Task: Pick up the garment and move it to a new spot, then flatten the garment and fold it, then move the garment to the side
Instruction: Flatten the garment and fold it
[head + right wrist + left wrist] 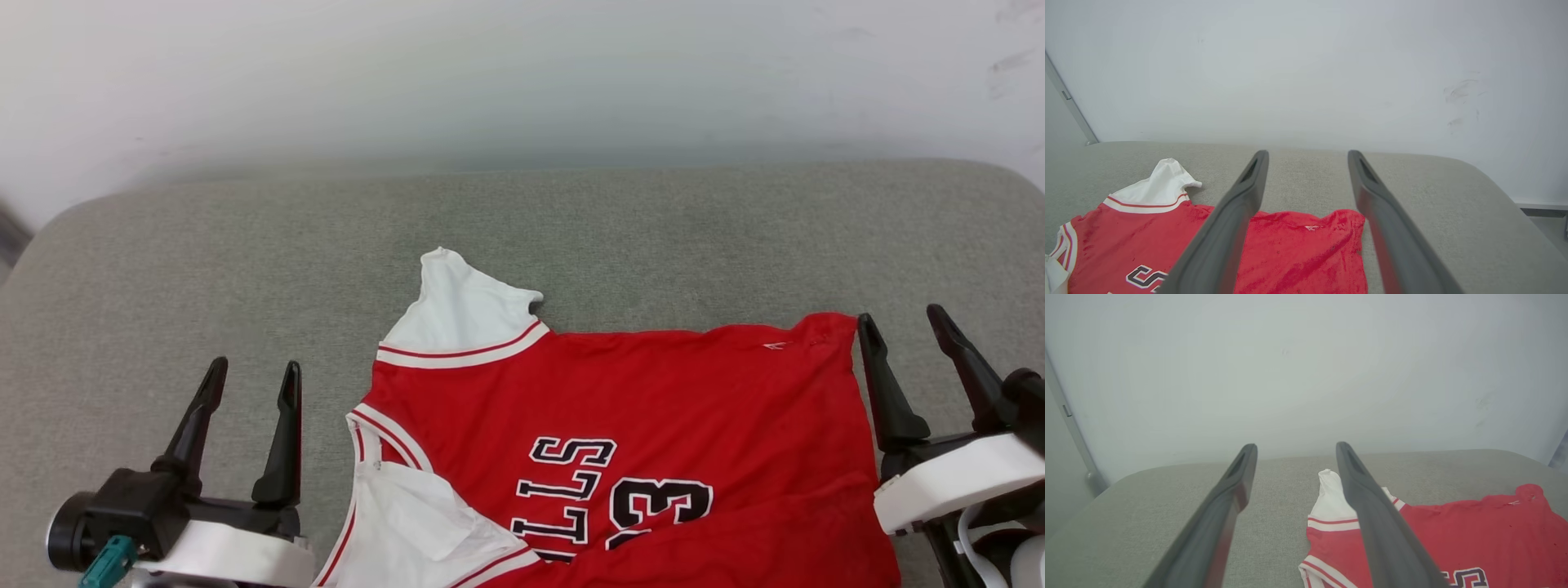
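Both grippers, left (pixel 255 367) and right (pixel 898 317), stand spread and empty beside the garment (pixel 653 392), lying fairly flat at lower centre on the grey cushion (pixel 204 245); folding and moving aside look not yet done

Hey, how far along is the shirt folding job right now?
Looks done: the garment lies spread on the grey cushion. In hand: nothing; the left tool and right tool stand open beside it. Remaining: flattening the rumpled white sleeve, folding, moving it aside.
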Robot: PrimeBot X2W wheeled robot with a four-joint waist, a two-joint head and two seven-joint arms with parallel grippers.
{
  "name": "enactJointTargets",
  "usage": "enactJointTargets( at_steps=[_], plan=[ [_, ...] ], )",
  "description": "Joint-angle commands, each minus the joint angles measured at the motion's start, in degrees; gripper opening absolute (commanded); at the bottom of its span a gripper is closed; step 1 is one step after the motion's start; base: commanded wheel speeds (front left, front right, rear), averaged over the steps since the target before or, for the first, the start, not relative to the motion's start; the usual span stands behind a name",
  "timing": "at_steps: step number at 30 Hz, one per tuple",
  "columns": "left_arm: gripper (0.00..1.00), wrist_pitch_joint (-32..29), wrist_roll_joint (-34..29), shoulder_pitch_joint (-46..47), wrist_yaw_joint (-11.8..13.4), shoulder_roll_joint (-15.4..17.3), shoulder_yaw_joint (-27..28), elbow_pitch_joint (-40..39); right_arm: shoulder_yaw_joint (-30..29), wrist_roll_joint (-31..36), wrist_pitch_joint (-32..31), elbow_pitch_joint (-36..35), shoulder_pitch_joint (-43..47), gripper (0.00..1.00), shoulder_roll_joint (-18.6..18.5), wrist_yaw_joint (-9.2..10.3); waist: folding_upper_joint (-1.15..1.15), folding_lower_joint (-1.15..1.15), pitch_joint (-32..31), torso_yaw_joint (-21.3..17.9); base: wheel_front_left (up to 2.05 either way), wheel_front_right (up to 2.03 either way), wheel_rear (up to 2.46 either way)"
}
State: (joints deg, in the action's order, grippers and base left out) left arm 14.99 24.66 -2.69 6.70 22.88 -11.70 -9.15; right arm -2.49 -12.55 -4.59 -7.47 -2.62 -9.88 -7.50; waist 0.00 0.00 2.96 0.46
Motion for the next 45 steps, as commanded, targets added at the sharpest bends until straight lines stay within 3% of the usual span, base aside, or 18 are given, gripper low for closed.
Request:
enactJointTargets(
  at_steps=[1, 4, 7, 12, 16, 27, 33, 40, 45],
  plan=[
    [1.00, 0.2, -0.5, 0.5, -0.5, -0.2, 0.5, -0.1, 0.3, 0.1, 1.0, -0.3, 0.1, 1.00, 0.4, 0.02, 0.00, 0.00, 0.4, -0.4, 0.00, 0.00, 0.00],
    [1.00, 0.2, -1.8, 2.5, -3.1, -0.5, 1.6, 0.7, 0.6, 0.6, 4.2, -0.5, -0.4, 1.00, 1.4, 0.02, 0.00, 0.00, 1.6, -1.4, 0.00, 0.00, 0.00],
    [1.00, 0.0, -2.6, 6.1, -6.1, 1.4, 1.3, 2.6, 1.1, 1.1, 6.0, -0.8, -1.2, 1.00, 2.2, 0.02, 0.00, 0.00, 3.5, -2.7, 0.00, 0.00, 0.00],
    [1.00, -7.9, -0.8, 16.1, -11.4, 5.5, -1.1, 6.1, 1.0, 0.7, 7.2, -0.9, -2.6, 1.00, 3.5, 0.02, 0.00, 0.00, 7.7, -5.2, 0.00, 0.00, 0.00],
    [1.00, -17.1, 1.7, 25.9, -13.4, 9.6, -3.7, 9.6, 1.5, 0.6, 7.7, -1.2, -4.5, 1.00, 4.3, 0.02, 0.00, 0.00, 11.6, -7.5, 0.00, 0.00, 0.00],
    [1.00, -46.7, 18.4, 48.6, -14.1, 23.2, -15.3, 18.6, 3.4, 0.4, 10.4, 0.3, -8.3, 1.00, 6.1, 0.02, 0.00, 0.00, 20.4, -14.3, 0.00, 0.00, 0.00],
    [1.00, -58.7, 26.5, 54.5, -14.1, 27.5, -19.4, 21.4, 4.4, 0.0, 12.3, 2.5, -9.5, 1.00, 6.8, 0.02, 0.00, 0.00, 23.9, -17.3, 0.00, 0.00, 0.00],
    [1.00, -62.7, 26.1, 57.7, -14.2, 29.9, -22.6, 25.4, 4.5, -0.6, 14.3, 4.9, -10.7, 1.00, 7.1, 0.02, 0.00, 0.00, 26.2, -19.0, 0.00, 0.00, 0.00],
    [1.00, -61.9, 25.2, 59.1, -14.2, 28.9, -24.6, 28.9, 4.9, -1.1, 14.4, 6.5, -11.4, 1.00, 7.1, 0.02, 0.00, 0.00, 27.2, -19.5, 0.00, 0.00, 0.00]
  ],
)
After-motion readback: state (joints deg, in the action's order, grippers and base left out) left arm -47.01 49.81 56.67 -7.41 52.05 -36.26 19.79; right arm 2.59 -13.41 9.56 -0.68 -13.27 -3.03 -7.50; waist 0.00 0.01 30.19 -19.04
